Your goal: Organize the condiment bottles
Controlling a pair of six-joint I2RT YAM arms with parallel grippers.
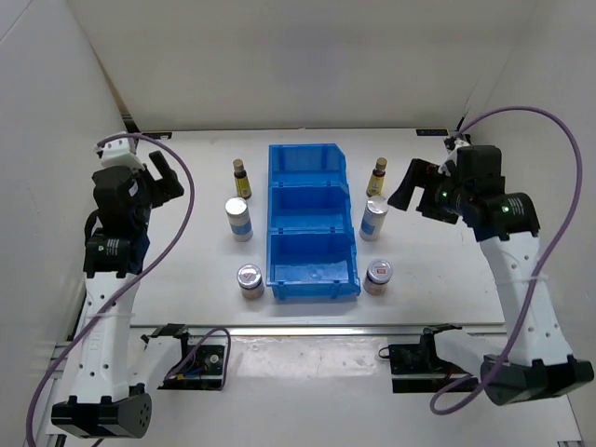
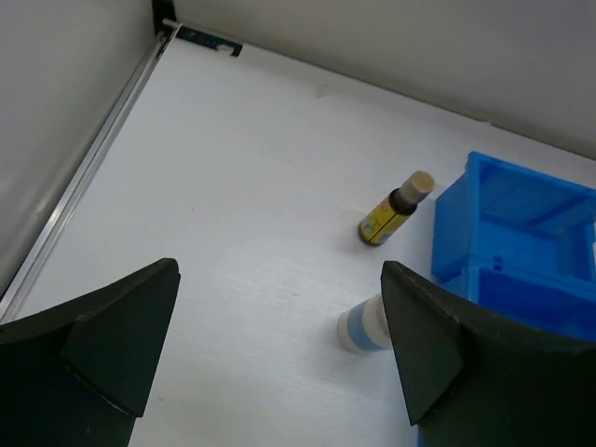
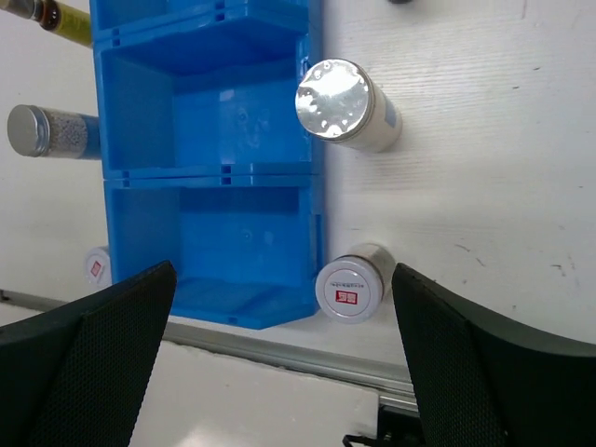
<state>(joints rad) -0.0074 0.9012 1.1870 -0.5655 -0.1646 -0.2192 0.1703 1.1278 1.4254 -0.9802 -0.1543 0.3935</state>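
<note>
Six bottles stand beside the blue bin (image 1: 307, 183), three on each side. On the left are an amber bottle (image 1: 241, 179), a white-silver cylinder (image 1: 238, 220) and a short jar (image 1: 250, 282). On the right are an amber bottle (image 1: 376, 177), a cylinder (image 1: 373, 221) and a jar (image 1: 378, 276). My left gripper (image 1: 166, 182) is open and empty, held above the table left of its row. Its wrist view shows the amber bottle (image 2: 396, 209) and the cylinder (image 2: 361, 328). My right gripper (image 1: 407, 191) is open and empty, above the right cylinder (image 3: 345, 104) and jar (image 3: 349, 284).
The bin's three compartments hold nothing, as the right wrist view (image 3: 209, 174) shows. White walls close in the table at the back and both sides. A metal rail (image 1: 326, 328) runs along the near edge.
</note>
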